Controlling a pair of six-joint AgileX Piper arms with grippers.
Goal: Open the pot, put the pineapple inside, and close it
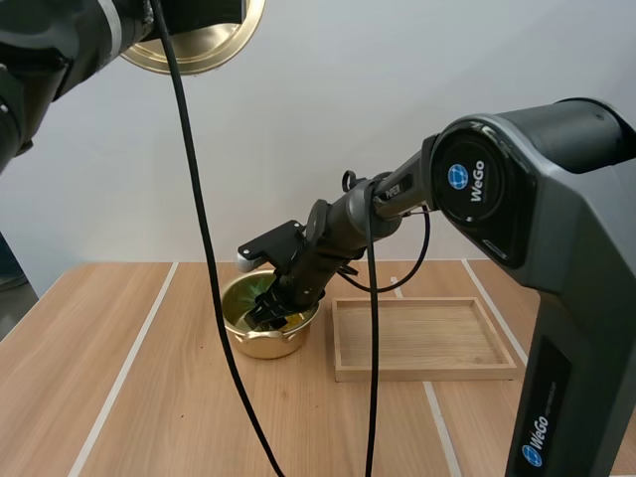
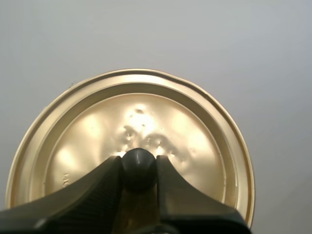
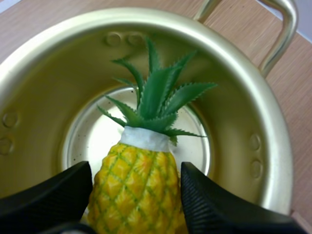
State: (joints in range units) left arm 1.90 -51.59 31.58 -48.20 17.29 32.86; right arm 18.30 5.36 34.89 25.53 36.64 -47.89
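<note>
High view: left arm is up at the far left with the gold lid raised high, well apart from everything on the table. Right arm slopes down and left; right gripper is inside the mouth of the gold pot, which sits open just beside the wooden tray. Left wrist view: left gripper is clamped on the lid's black knob, one finger each side, lid's top face toward the camera. Right wrist view: right gripper is pinching the pineapple across its yellow body, ribbed faces tight on both flanks. Pineapple is inside the pot's walls, above the shiny floor; can't tell if the leaf tips touch it. Its long axis lies across the fingers, green crown toward the pot's far wall, fruit base toward the near side. One pot handle sticks out past the rim. Judgement: lid-off step done, placing step nearly done. Next move turns on that axis: the fruit is nose-down and roughly centred, so opening the fingers should drop it in crown-first, and it will likely tip against the wall. Right arm must back out before the lid comes down. Left arm has the lid, and the pot lies well below it and to its right.
</note>
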